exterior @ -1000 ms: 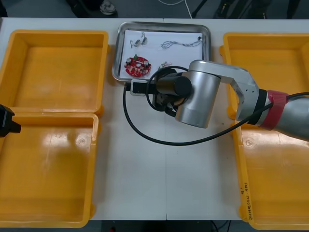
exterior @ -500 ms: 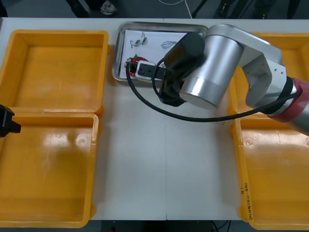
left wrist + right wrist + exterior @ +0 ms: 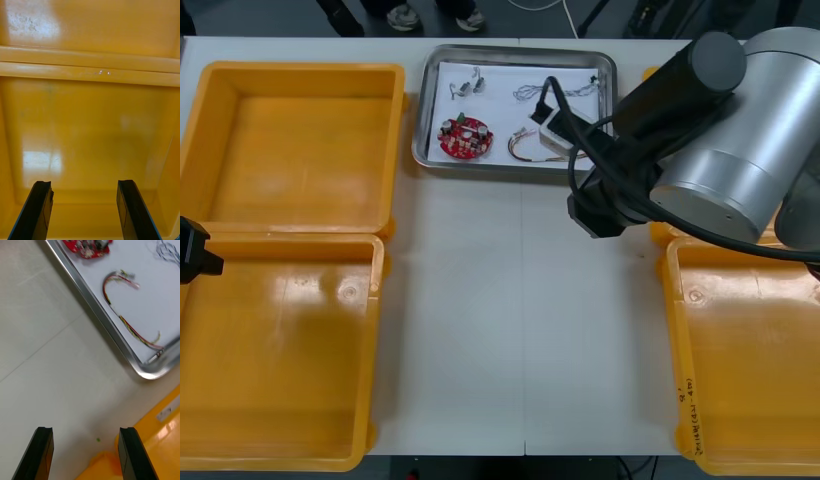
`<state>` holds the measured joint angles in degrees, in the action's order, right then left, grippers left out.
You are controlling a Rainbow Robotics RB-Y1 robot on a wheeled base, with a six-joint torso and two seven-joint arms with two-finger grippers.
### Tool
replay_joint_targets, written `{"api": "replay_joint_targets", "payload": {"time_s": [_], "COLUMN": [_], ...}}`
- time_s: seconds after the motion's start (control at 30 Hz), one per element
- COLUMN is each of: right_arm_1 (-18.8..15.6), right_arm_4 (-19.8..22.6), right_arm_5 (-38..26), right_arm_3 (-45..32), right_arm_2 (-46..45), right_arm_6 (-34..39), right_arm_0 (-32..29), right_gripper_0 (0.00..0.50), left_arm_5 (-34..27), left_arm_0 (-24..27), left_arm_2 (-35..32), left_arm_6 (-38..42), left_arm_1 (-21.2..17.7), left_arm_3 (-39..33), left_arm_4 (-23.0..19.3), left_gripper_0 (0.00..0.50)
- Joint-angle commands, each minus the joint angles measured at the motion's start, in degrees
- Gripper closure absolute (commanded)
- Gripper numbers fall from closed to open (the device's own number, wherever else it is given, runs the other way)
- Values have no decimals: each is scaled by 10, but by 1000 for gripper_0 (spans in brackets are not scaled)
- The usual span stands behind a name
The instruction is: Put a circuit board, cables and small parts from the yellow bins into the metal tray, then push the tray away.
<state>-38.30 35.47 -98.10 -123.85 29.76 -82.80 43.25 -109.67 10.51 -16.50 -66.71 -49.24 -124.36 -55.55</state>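
The metal tray (image 3: 518,167), white inside, stands at the table's far middle. It holds a round red circuit board (image 3: 465,137), small metal parts (image 3: 465,86), a twisted blue and white cable (image 3: 565,91) and a red and yellow cable (image 3: 525,148). My right gripper (image 3: 85,431) hovers open and empty over bare table just off the tray's near right corner (image 3: 147,370), beside a yellow bin's rim (image 3: 161,442). In the right wrist view the red and yellow cable (image 3: 122,302) and the circuit board (image 3: 88,248) lie beyond the fingers. My left gripper (image 3: 84,183) hangs open over a yellow bin.
Two yellow bins (image 3: 290,140) (image 3: 275,350) line the left side and two more (image 3: 745,370) the right, all looking bare inside. The left gripper's body (image 3: 195,250) shows at the left edge. The big silver right arm (image 3: 725,130) covers the far right bin.
The right arm has swung from the tray's near edge to the right, toward the right bins, uncovering the red and yellow cable lying in the tray. The left arm is still.
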Motion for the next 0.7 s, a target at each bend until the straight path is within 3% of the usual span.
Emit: {"api": "replay_joint_targets", "payload": {"time_s": [0.03, 0.5, 0.7], "right_arm_1": [-36, -77, -99], "right_arm_4": [-2, 72, 80], "right_arm_5": [-38, -115, -115], "right_arm_3": [-54, -72, -52], "right_arm_2": [-59, -221, -279], "right_arm_6": [77, 245, 241], "right_arm_0": [-40, -127, -162], "right_gripper_0": [0, 0, 0], "left_arm_5": [-3, -3, -3], "left_arm_0": [-9, -9, -9], "left_arm_2": [-19, -19, -19], "left_arm_6": [-42, -42, -42], "left_arm_1": [-26, -26, -26], "left_arm_3": [-17, -17, -17], "left_arm_4": [5, 5, 5], "left_gripper_0": [0, 0, 0]}}
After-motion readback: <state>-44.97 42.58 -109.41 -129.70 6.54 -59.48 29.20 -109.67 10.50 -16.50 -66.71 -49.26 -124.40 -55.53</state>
